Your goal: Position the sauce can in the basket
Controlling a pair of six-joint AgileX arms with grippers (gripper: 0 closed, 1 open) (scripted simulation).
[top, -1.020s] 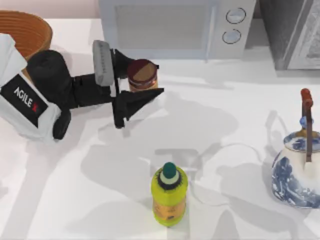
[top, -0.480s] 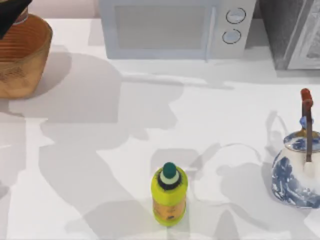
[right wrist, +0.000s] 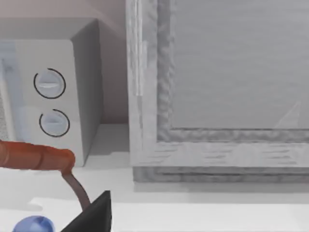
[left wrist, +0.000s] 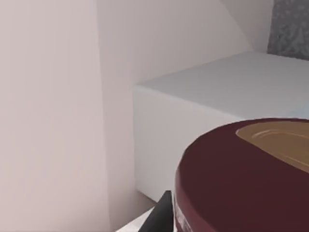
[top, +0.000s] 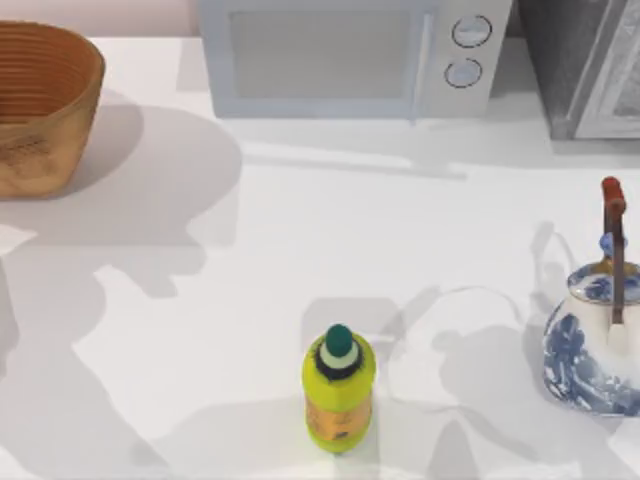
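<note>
1. In the left wrist view, the sauce can (left wrist: 246, 179) sits right up against the camera, its dark maroon top with a tan inset showing. A black finger (left wrist: 161, 215) of the left claw lies against its side, so the claw looks to be holding the can, though I cannot tell this for sure.
2. Behind the can stand the top of a white microwave (left wrist: 217, 96) and a pale wall.
3. In the top view, a yellow-green bottle (top: 339, 390) with a green cap stands at the near edge of the white bench (top: 300, 250).
4. A blue-and-white teapot (top: 598, 335) stands at the right edge.
5. The basket (top: 40, 105) sits at the far left corner, beside the microwave.
6. In the right wrist view, one dark finger (right wrist: 94, 215) of the right claw shows near the teapot's handle; I cannot tell its opening.
</note>
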